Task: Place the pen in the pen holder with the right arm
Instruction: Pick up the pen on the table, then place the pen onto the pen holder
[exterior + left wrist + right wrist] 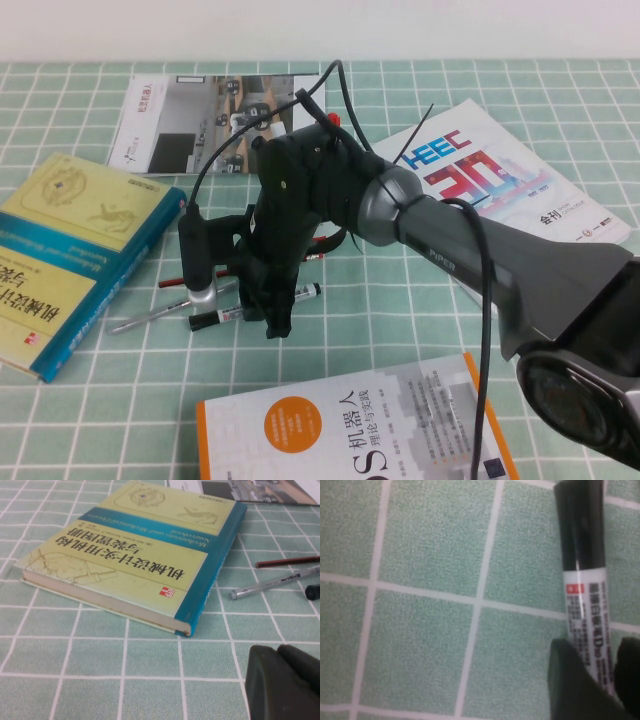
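Note:
The pen [305, 292], a white marker with a black cap, lies flat on the green checked cloth in the middle of the high view. My right gripper [265, 318] reaches down over it. In the right wrist view the printed barrel [585, 595] runs between the two black fingers [570, 680], which are partly open: the right gripper [605, 675] is not yet shut on the pen. The pen's black cap end [312, 591] also shows in the left wrist view. My left gripper [277, 651] hovers low over the cloth, shut and holding nothing. The pen holder is out of view.
A slim silver pen [150, 318] and a red pencil [185, 280] lie just left of the marker. A yellow-and-teal book [70, 250] sits at the left, an orange-and-white book [350, 430] at the front, a magazine [500, 180] at the right, and a brochure [200, 120] at the back.

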Action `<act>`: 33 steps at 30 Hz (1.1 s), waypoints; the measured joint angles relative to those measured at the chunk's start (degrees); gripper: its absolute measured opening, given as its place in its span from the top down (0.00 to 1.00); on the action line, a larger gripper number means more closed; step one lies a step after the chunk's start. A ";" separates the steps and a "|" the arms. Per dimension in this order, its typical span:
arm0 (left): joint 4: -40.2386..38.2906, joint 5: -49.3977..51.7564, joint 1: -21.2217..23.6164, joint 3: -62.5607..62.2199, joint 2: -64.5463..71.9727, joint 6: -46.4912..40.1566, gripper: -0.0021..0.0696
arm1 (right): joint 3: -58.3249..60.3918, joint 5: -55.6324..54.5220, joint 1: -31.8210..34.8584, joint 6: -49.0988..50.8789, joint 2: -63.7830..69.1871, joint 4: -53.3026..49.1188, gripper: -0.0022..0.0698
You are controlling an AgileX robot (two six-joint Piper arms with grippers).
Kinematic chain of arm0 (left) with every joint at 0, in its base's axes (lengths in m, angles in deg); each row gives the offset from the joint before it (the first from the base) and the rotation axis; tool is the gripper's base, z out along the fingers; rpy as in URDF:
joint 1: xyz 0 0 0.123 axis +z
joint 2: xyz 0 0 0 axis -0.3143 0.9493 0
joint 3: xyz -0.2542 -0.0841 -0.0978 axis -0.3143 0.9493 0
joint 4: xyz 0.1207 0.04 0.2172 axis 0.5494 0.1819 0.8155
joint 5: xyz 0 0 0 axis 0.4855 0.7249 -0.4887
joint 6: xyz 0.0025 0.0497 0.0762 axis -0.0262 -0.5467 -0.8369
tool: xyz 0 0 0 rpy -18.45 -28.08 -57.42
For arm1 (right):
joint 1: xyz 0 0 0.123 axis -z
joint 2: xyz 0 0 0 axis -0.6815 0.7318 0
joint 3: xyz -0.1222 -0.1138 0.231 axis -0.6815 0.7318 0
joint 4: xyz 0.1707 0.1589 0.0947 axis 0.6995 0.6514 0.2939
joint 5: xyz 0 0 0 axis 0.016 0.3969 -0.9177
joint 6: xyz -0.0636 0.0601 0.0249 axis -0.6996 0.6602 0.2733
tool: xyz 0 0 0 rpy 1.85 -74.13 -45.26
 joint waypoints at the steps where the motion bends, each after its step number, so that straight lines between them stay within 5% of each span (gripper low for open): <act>1: 0.00 0.00 0.00 0.00 0.00 0.00 0.98 | 0.00 0.00 0.00 0.00 0.05 -0.01 0.70; 15: 0.00 0.00 0.00 0.00 0.00 0.00 0.98 | -1.17 3.35 0.00 0.80 1.01 -0.11 0.82; 33: 0.00 0.00 0.00 0.00 0.00 0.00 0.98 | -0.06 6.46 -0.11 19.99 -13.03 -3.28 0.82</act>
